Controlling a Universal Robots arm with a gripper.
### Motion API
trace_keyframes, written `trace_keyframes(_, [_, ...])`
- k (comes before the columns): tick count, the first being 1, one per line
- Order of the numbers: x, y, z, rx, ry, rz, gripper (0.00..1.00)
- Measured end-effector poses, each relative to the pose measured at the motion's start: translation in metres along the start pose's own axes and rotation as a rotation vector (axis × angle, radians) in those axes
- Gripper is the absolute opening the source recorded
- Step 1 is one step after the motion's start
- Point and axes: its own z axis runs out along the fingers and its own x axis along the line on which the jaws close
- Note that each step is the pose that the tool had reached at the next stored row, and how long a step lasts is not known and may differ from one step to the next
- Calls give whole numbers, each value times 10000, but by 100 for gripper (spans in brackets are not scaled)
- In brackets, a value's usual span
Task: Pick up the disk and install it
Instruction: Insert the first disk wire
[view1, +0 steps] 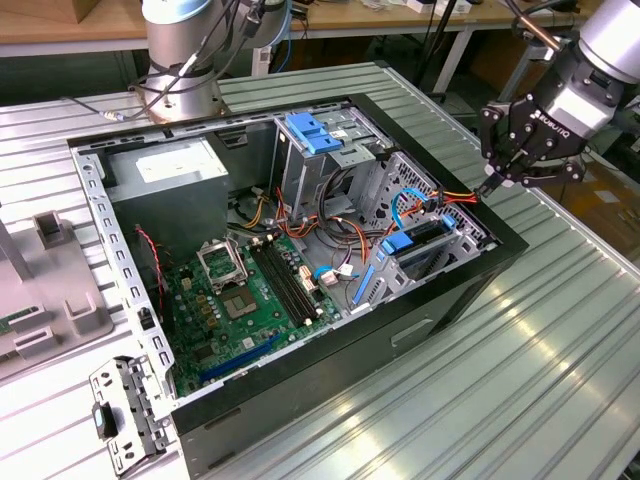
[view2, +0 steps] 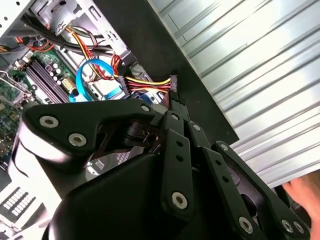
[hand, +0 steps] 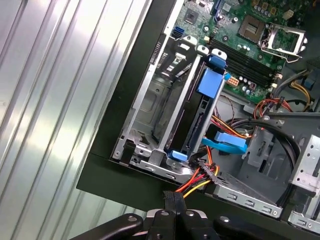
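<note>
The disk (hand: 196, 122) sits on edge in the drive cage (hand: 150, 107) near the front corner of the open computer case (view1: 440, 300), blue rails at both ends. At the case's rim, on the exterior view's right, the pincer (view1: 492, 183) has its fingertips (hand: 170, 212) pinched shut on a black power connector (hand: 170, 200). Its red, yellow and black wires (hand: 197, 179) run back towards the disk, and the case lies on the ribbed metal worktop (view1: 560, 330).
</note>
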Motion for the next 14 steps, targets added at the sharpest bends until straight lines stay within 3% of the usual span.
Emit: trace_keyframes(14, [0,0,1,-220,-55,-1629,11])
